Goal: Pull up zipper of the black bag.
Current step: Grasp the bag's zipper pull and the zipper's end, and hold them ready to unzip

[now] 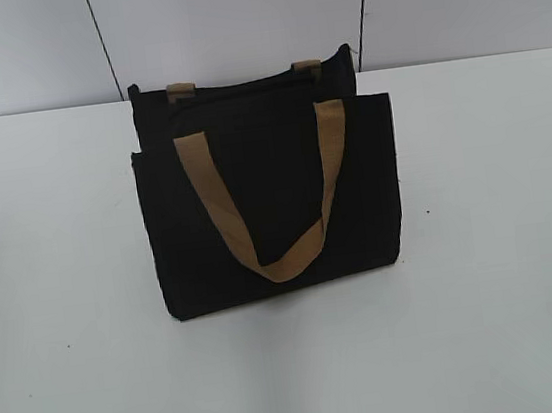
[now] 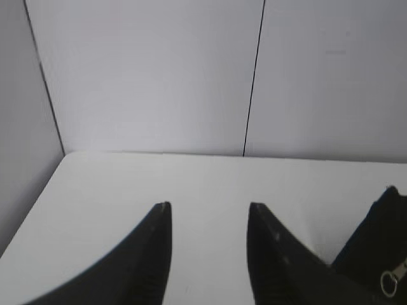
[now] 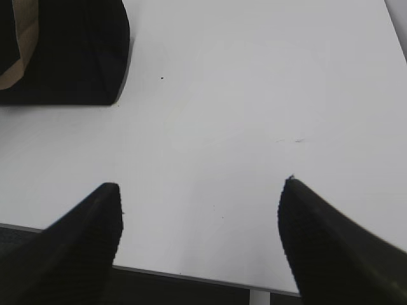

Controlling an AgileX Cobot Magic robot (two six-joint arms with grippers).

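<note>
In the exterior view we see the black bag (image 1: 267,197) at the centre of the frame, on a white table (image 1: 511,319). Its front panel faces us. 1 tan handle (image 1: 277,216) hangs down across that panel in a U shape, its lowest point near the bag's bottom edge. The 2 stubs of the second handle (image 1: 179,90) show at the rear top edge, toward the upper middle of the frame. Along that top edge we cannot make out the zipper itself from here. Neither arm shows in this view. Pale wall panels fill the top of the frame.

In the left wrist view we see the left gripper (image 2: 210,210) at the bottom of the frame, its 2 dark fingers apart with bare white table between them and nothing held. A corner of the bag sits at the lower right edge, and there the zipper's silver pull (image 2: 391,281) with its ring hangs just right of the right-hand finger; whether they touch we cannot tell.

In the right wrist view we see the right gripper (image 3: 200,184) at the bottom, its fingers spread wide over the table's near edge, empty. The bag lies in the upper left corner, well apart from the fingers, with a strip of tan handle at the left edge.
</note>
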